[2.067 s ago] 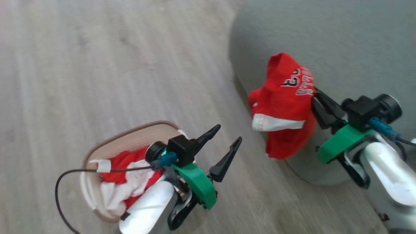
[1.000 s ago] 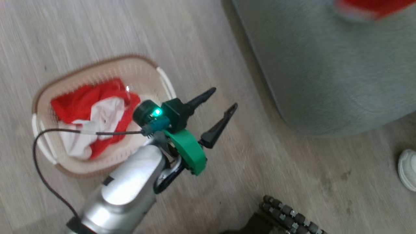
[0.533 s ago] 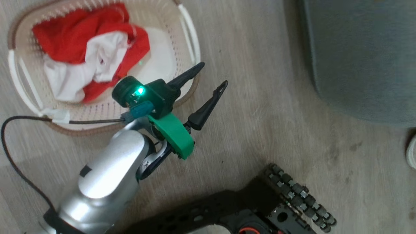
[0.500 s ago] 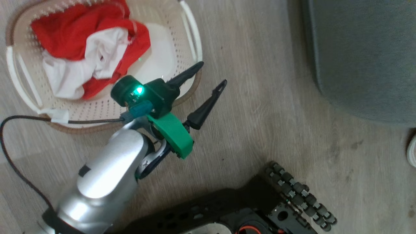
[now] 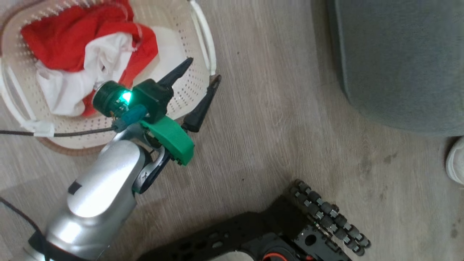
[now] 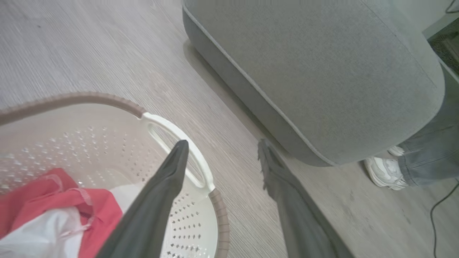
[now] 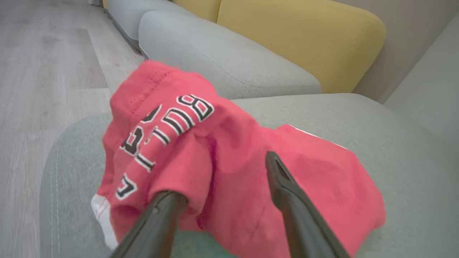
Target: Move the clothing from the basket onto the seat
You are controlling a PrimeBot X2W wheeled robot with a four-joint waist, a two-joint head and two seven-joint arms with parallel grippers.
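The cream basket [image 5: 180, 98] stands on the floor at the upper left of the head view, with red and white clothing [image 5: 72, 47] bunched inside. My left gripper [image 5: 203, 69] is open at its near right corner, one fingertip over the inside, the other outside the rim. In the left wrist view the basket [image 6: 107, 102] and clothing [image 6: 53, 200] lie lower left, with the left gripper [image 6: 223, 145] astride the white handle. A red garment [image 7: 233, 161] with "BULLS" lettering lies on the grey seat [image 7: 358, 118]. My right gripper [image 7: 224, 177] is open over it, its left fingertip under a fold.
The seat [image 5: 398, 54] rises to the right of the basket, with wood floor between. My black wheeled base [image 5: 253, 235] is at the bottom. A person's white shoe [image 6: 383, 172] and jeans leg stand beside the seat. A yellow back cushion [image 7: 297, 39] is behind it.
The head camera has swung down and left. My left gripper has moved from beside the basket to over its corner. The right gripper, earlier shut on the red garment, now stands open.
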